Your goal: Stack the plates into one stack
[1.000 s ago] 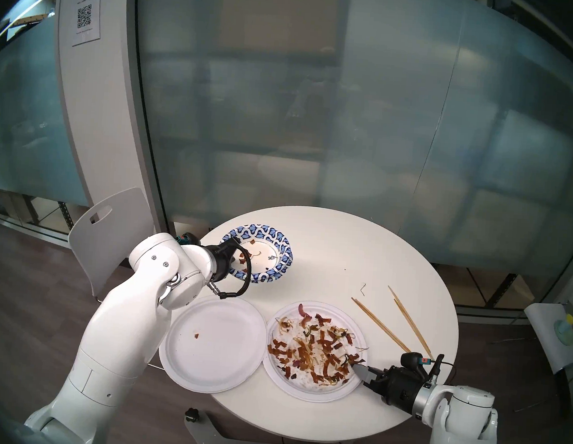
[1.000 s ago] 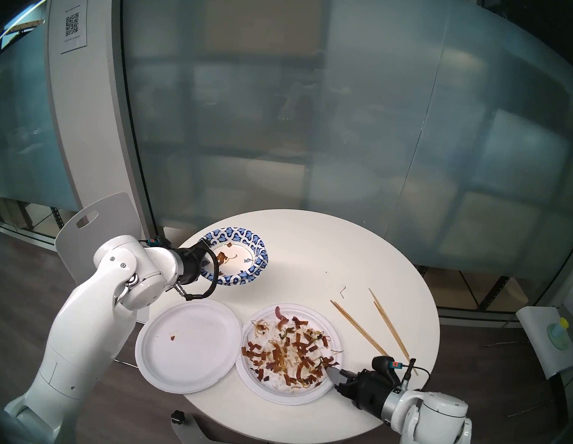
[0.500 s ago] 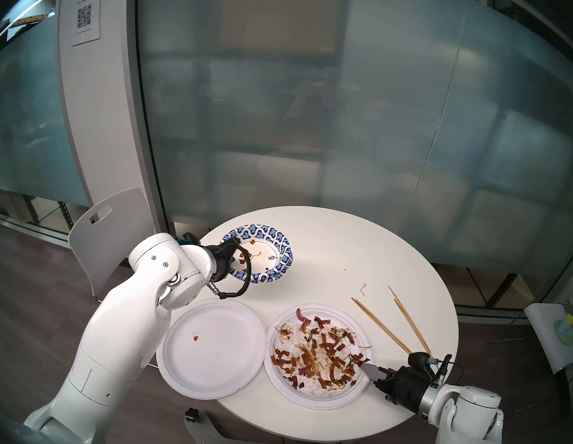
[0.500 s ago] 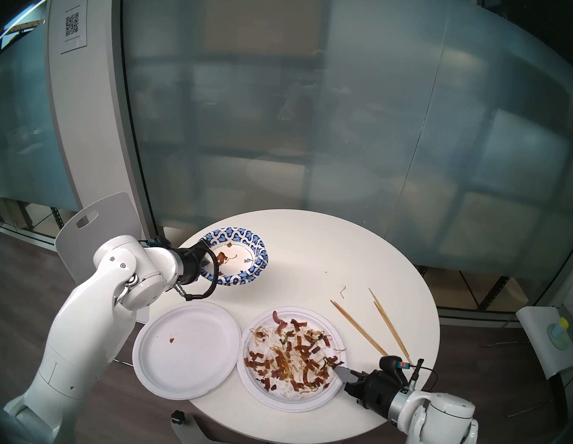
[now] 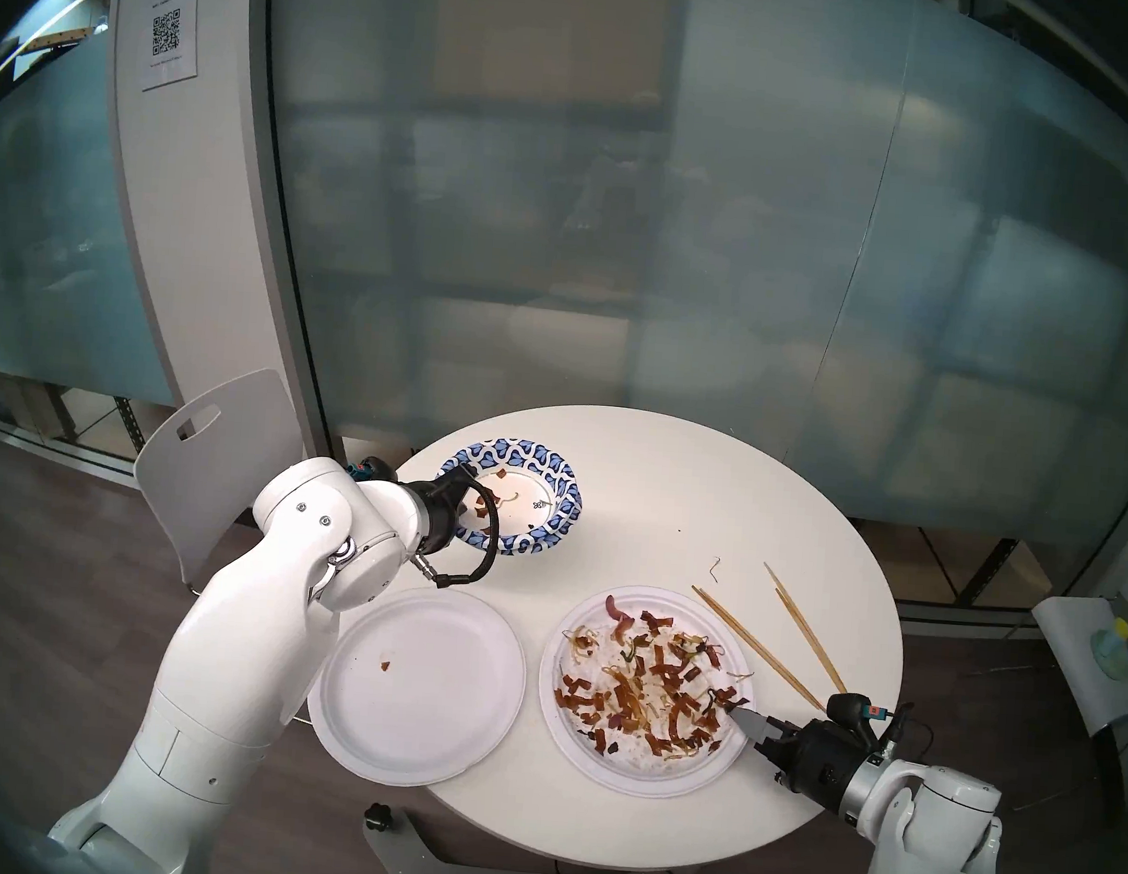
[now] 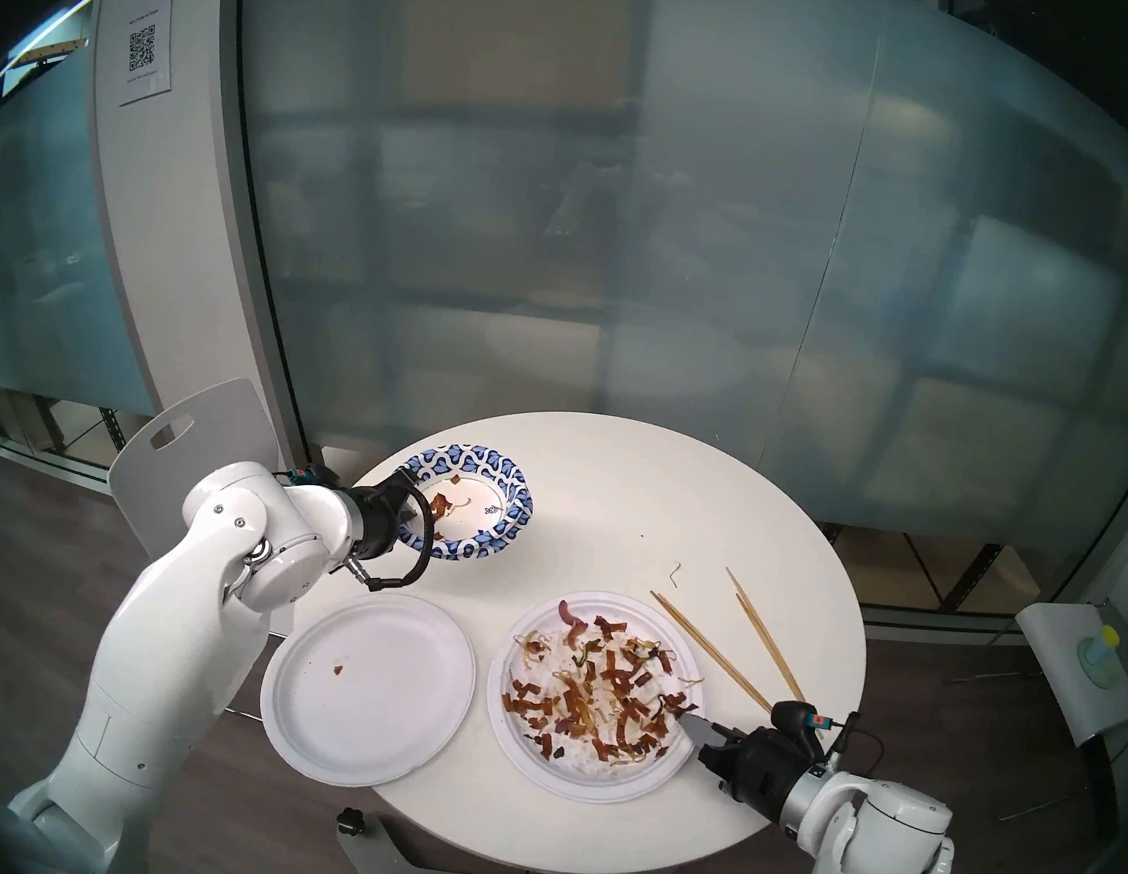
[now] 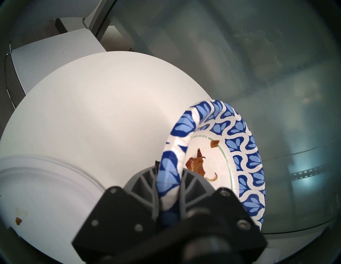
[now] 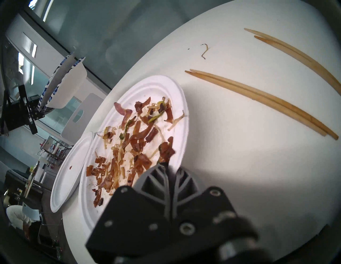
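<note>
Head stereo left shows the right claw clamped on the near-right rim of the food-strewn white plate; the cleaner white plate lies to its left, just apart. Left claw grips the raised blue-patterned bowls, behind both.

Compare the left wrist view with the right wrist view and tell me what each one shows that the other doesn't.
Only the left wrist view shows the inside of the blue-patterned bowls, with their few brown scraps, and the left claw shut on their rim. Only the right wrist view shows the chopsticks, the white plate of leftovers, and the right claw shut on its edge. Both show the round white table and the nearly clean white plate.
</note>
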`<state>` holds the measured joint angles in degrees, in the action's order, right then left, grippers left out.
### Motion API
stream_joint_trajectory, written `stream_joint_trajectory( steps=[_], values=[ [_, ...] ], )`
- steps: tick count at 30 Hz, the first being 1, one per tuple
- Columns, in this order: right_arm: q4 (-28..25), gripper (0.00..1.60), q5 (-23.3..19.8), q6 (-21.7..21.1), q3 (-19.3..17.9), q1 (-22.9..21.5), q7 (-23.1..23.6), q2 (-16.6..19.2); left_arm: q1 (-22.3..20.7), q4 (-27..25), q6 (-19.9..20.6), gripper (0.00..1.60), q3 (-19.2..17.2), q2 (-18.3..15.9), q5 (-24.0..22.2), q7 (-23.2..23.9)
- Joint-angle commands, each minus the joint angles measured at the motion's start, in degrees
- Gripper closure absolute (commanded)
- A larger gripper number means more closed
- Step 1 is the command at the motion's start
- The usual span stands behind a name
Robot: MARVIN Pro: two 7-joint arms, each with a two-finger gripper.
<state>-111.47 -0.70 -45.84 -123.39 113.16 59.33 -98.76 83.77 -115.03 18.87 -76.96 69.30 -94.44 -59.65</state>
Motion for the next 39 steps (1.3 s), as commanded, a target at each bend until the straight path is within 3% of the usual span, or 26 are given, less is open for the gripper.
stream_joint_trajectory(
  steps=[1,9,26,39],
  values=[
    [-1.78,1.60,-3.61,-4.20,-0.14,-2.56,2.74,0.83,-1.09,-2.36,-0.26,1.60,-0.39,0.37,-0.28,-0.33],
    [-0.74,1.60,-10.33,-8.80,0.30,-5.03,-0.35,1.99,-0.67,-2.52,-0.50,1.60,-0.73,0.01,-0.51,-0.82],
    [1.74,1.60,-27.65,-9.16,2.21,-5.59,-5.05,2.25,-0.45,-3.16,-0.80,1.60,-1.11,-0.58,-0.74,-1.43],
    [5.19,1.60,-30.17,-9.16,9.12,-6.45,-7.75,3.43,-0.81,-4.61,-2.35,1.60,-3.41,-0.97,-1.09,-1.72]
  ],
)
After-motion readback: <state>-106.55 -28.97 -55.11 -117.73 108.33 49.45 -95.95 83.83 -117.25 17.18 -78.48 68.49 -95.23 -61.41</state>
